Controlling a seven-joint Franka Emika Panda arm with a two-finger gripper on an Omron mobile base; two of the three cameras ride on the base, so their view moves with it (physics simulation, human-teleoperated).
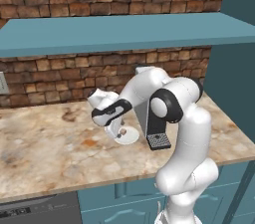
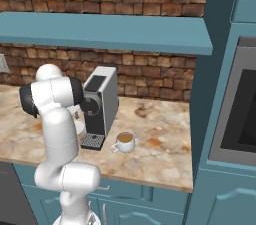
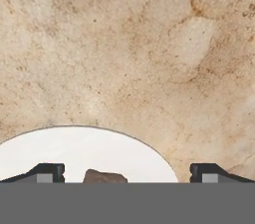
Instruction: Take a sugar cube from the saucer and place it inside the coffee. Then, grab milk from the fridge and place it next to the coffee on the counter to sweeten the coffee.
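Between the jaws, near the middle of the saucer (image 3: 74, 151), sits the sugar cube (image 3: 103, 176), a small brown lump on white. The gripper (image 3: 127, 173) hangs over the saucer with both dark fingertips (image 3: 47, 172) spread as wide as they go, one over the plate and the other beyond its edge above bare stone. Nothing is held and nothing is touched.

As I judge it, the step in hand is the pick of the cube. The cube lies off-centre between the tips, nearer one finger than the other, so the hand would do well to shift sideways until the cube sits midway, then sink straight down before closing. So tiny a thing could skid on the smooth plate if one tip reaches it first, or be nudged off the rim.

From the left base view the gripper (image 1: 119, 129) points down at the saucer (image 1: 130, 138), which lies on the table (image 1: 45, 153) just to the left of the coffee machine (image 2: 101, 106). On the machine's other side, close by its drip tray, stands the coffee (image 2: 124, 142), brown liquid showing in the white cup. Neither milk nor fridge can be made out from where I stand.
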